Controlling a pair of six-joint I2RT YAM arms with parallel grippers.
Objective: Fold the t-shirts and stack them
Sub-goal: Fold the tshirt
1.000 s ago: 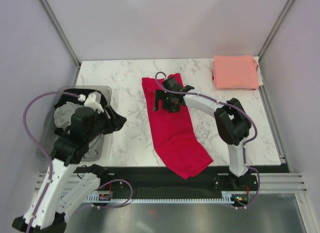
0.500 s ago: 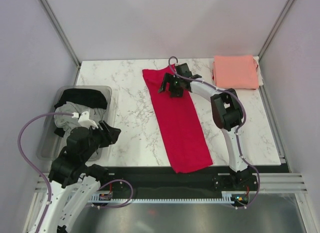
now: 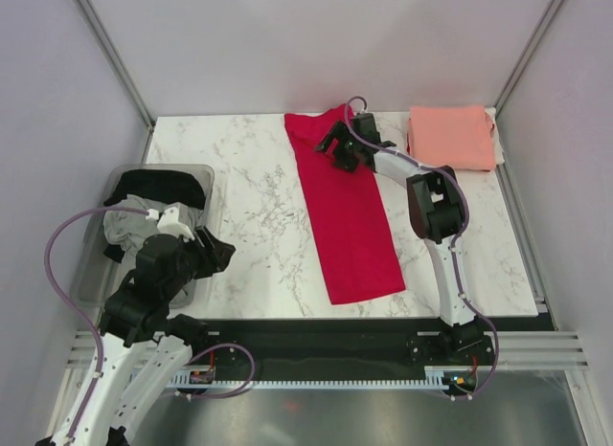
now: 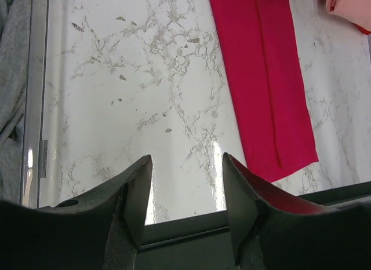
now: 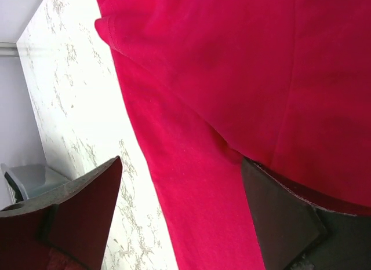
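Over on the left, the clear plastic bin [image 3: 84,278] holds the black t-shirt [image 3: 158,186] at its far end and the grey t-shirt [image 3: 123,228] bunched nearer to me. The left gripper [image 3: 213,247] hangs just beside the bin's right wall, above the marble table [image 3: 249,197]. Its fingers [image 4: 136,189] are spread apart with nothing between them, only bare marble below. In the middle of the table lies the crimson red t-shirt [image 3: 350,226], folded into one long narrow strip. It runs from the far edge down towards the near edge, slanting a little to the right as it comes, and lies flat on the marble. The right gripper [image 3: 333,143] sits over the strip's far end with its fingers [image 5: 75,212] splayed wide and red cloth filling the space beneath them. It looks released rather than pinching, though I can't tell whether the tips brush the fabric. At the far right corner, well apart from the red strip, the salmon pink t-shirt [image 3: 450,137] rests folded into a neat square.
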